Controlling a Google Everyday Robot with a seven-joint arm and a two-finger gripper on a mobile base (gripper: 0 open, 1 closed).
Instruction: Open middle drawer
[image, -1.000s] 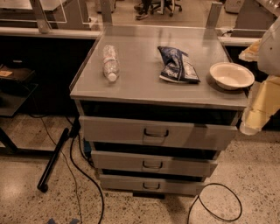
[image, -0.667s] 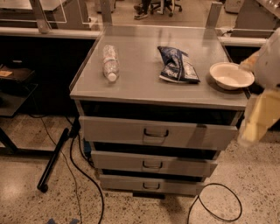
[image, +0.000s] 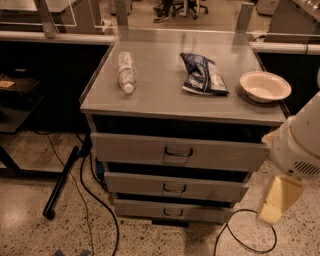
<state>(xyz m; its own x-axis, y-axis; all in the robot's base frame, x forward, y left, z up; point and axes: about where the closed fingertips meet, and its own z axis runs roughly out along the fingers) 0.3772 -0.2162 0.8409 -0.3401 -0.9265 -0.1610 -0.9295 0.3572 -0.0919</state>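
The grey cabinet (image: 100, 105) has three stacked drawers. The middle drawer (image: 130, 182) has a flat grey front with a small dark loop handle (image: 174, 189) at its centre. None of its tray interior shows. The top drawer (image: 125, 149) lies above it and the bottom drawer (image: 140, 210) below it. My gripper (image: 274, 204), cream-coloured under the white arm (image: 300, 145), hangs to the right of the cabinet at about the middle drawer's height. It is apart from the drawer front and well right of the handle.
On the cabinet top lie a plastic bottle (image: 126, 71), a blue snack bag (image: 202, 74) and a white bowl (image: 264, 85). Black cables (image: 90, 200) run along the floor to the left and a loop of cable (image: 235, 235) lies under the gripper. A black table leg (image: 60, 182) stands at the left.
The gripper has moved down, from beside the cabinet top's right edge to the height of the middle drawer. The drawers and the things on top have not moved.
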